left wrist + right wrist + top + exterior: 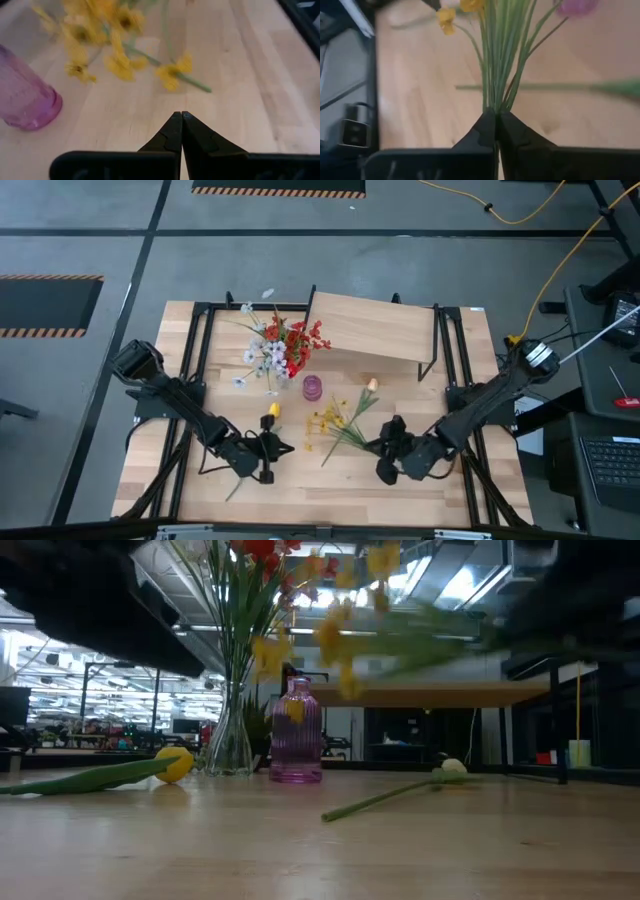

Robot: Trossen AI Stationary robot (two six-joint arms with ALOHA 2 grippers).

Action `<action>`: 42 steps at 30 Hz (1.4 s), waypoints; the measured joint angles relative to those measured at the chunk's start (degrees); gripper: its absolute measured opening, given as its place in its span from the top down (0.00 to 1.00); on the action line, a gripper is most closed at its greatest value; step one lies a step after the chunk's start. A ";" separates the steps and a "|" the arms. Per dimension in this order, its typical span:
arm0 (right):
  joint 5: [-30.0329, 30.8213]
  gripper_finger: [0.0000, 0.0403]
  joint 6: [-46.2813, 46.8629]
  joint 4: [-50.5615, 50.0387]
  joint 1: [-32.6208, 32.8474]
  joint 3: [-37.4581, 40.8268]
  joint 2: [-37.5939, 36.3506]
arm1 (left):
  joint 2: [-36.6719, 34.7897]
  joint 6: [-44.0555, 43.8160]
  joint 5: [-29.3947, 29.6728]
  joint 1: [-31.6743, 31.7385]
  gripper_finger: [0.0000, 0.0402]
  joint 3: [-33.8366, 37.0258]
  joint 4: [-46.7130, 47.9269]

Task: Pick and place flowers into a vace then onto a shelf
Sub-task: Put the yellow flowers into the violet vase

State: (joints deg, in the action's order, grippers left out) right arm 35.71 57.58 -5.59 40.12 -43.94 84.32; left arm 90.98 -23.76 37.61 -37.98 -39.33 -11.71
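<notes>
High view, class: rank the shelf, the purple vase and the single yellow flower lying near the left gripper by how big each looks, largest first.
1. The shelf, by far the largest.
2. The purple vase.
3. The yellow flower near the left gripper.

Ribbed pink glass vase (296, 732) on smooth matt wooden tabletop (420, 850)

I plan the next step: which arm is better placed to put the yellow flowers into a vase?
The right one: the right gripper is shut on the yellow flowers. The left gripper is shut and empty.
</notes>
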 joint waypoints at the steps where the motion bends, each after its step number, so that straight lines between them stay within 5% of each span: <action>1: 1.24 1.00 -1.51 -0.05 0.39 0.00 -1.29 | -0.45 0.70 0.11 -0.32 0.99 0.00 0.00; 13: 8.61 1.00 -25.02 15.23 1.47 -0.01 -5.20 | -2.03 4.45 4.80 -2.01 1.00 0.00 -0.52; 21: 8.79 1.00 -45.73 53.52 0.06 11.13 -2.36 | -2.03 6.84 4.80 -2.01 0.99 0.00 -4.69; 29: -6.49 1.00 -61.42 80.70 -4.34 15.67 3.48 | -2.03 16.97 4.75 -1.41 0.98 -0.01 -18.31; 36: -9.09 1.00 -64.77 82.82 -8.26 10.07 10.20 | -2.03 17.22 4.67 1.78 0.98 -0.02 -22.98; 42: -16.89 1.00 -69.88 83.11 -11.98 1.85 15.55 | -2.01 18.80 -3.22 5.21 0.91 -0.02 -27.63</action>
State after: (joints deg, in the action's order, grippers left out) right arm 18.83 -12.30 77.52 28.13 -42.09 99.87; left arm 88.97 -4.97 34.40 -32.77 -39.35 -39.35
